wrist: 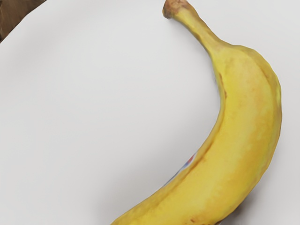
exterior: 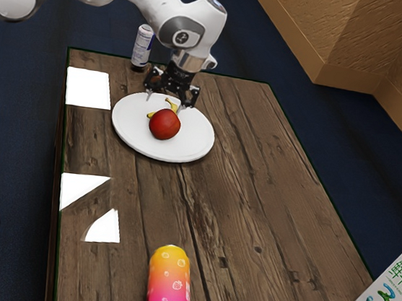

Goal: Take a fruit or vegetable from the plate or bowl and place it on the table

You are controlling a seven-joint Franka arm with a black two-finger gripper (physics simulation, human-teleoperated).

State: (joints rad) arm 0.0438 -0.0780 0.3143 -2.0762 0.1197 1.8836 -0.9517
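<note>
Exterior view, hand (exterior: 165, 103) above a banana (wrist: 248, 108), fingers apart, red fruit (exterior: 165, 124) beside it, both on a plate (exterior: 187, 145), wooden surface (exterior: 253, 200) beneath.

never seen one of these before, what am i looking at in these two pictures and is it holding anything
The machine is a single white robot arm with a black two-fingered claw at its end. It is a computer simulation, not a photograph.

The exterior view is taken from beside the arm, which reaches in from that view's upper left over a wooden table. The wrist view comes from a camera on the arm's hand, looking closely at a banana.

The banana lies on a white plate with a round red fruit. Also on the table are a yellow and pink can, a green and white carton and a small, mostly white container.

Nothing is held: the claw is open, just above the plate.
</note>
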